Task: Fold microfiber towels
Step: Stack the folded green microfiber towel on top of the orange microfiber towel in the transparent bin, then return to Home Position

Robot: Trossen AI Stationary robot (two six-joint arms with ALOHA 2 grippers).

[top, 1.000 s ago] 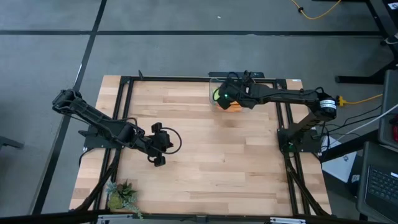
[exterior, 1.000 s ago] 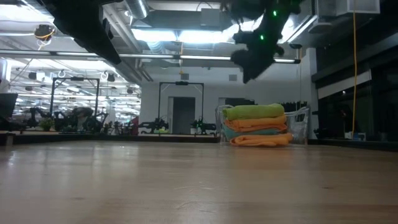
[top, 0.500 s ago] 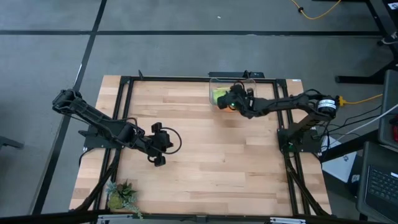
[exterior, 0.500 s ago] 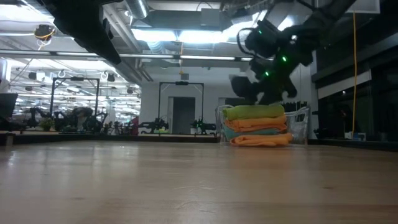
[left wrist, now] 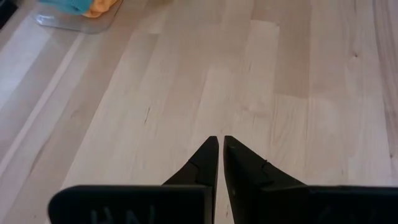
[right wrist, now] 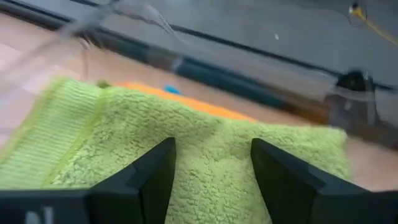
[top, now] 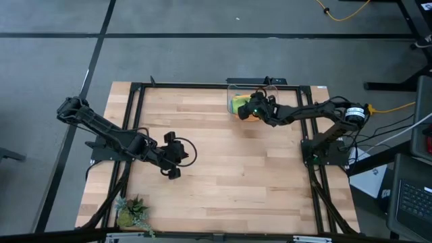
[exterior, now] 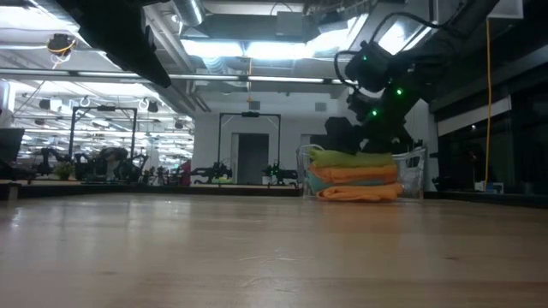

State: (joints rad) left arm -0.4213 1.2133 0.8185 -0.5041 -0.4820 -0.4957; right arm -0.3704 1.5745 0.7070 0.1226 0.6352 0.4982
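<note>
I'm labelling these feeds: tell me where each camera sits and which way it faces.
High: overhead, straight down on the table; both arms show.
Low: table height, level across to the towel stack; right gripper on top.
Left wrist: on the left arm, facing the wood; shut left gripper.
Right wrist: on the right arm, fingers open over the green towel.
High, low and right wrist share the green towel.

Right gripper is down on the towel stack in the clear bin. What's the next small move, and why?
Probably close the right gripper on the lime green towel. Its fingers stand open astride the top of the stack in the clear bin, with nothing gripped yet. The left gripper waits shut over bare table.
</note>
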